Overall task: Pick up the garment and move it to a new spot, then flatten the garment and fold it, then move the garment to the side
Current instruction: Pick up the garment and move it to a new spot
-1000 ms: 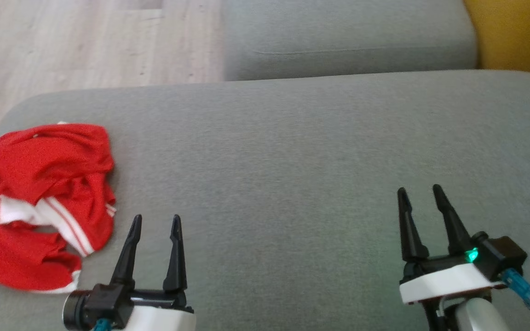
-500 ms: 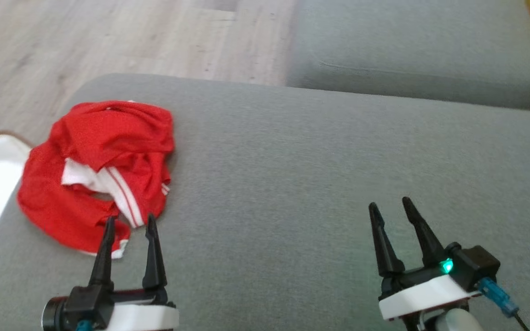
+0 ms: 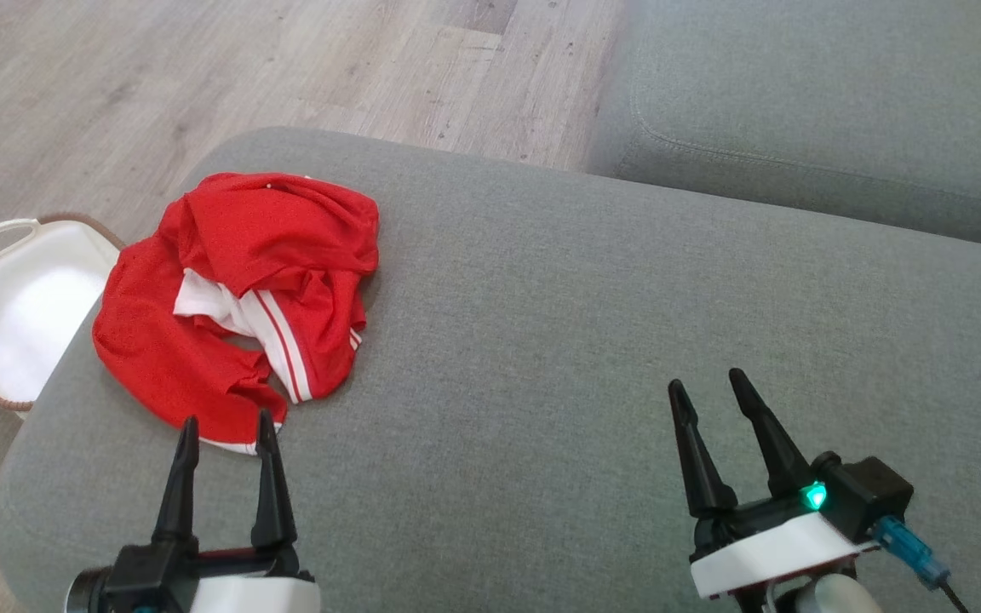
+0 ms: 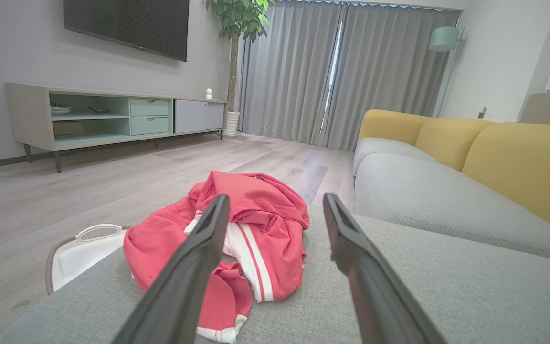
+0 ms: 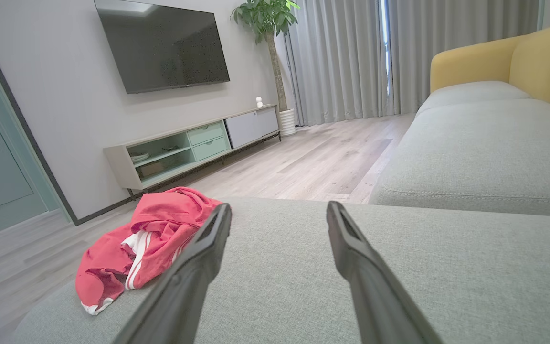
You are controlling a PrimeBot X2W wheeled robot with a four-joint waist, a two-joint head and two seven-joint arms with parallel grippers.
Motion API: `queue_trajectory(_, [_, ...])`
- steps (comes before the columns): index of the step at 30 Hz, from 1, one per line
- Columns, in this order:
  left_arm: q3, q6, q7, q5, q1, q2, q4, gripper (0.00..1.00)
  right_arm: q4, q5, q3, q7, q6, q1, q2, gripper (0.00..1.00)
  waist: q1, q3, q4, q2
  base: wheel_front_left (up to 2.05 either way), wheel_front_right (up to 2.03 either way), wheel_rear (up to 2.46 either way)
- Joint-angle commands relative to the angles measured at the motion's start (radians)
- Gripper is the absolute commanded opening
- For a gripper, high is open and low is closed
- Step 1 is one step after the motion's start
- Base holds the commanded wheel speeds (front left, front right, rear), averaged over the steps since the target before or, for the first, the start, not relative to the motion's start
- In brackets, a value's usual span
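Observation:
The garment (image 3: 235, 294) is a crumpled red piece with white stripes, lying near the left end of the grey cushion (image 3: 584, 340). My left gripper (image 3: 228, 424) hovers open just short of the garment's near hem, fingers pointing at it. In the left wrist view the garment (image 4: 256, 224) lies ahead, between and left of the open fingers (image 4: 198, 267). My right gripper (image 3: 707, 385) stands open over bare cushion far to the right, holding nothing. The right wrist view shows the garment (image 5: 146, 239) off to its left.
A white basket (image 3: 14, 298) with a brown rim sits on the wooden floor (image 3: 201, 77) by the cushion's left end. A second grey seat (image 3: 840, 111) lies beyond, with yellow backrests (image 4: 494, 148). A TV stand (image 4: 112, 117) lines the far wall.
The head camera has turned left, so the garment and cushion edge sit further right in view and the basket has appeared. Both grippers stay open.

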Motion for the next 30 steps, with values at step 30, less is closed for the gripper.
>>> queue_trajectory(30, [0.192, -0.116, 0.012, 0.092, -0.396, 0.185, 0.121, 1.00, -0.100, -0.081, -0.044, -0.011, 0.008, -0.098, -0.008, 1.00, 0.0000, 0.218, -0.065, 0.0000, 0.00, 0.00, 0.00])
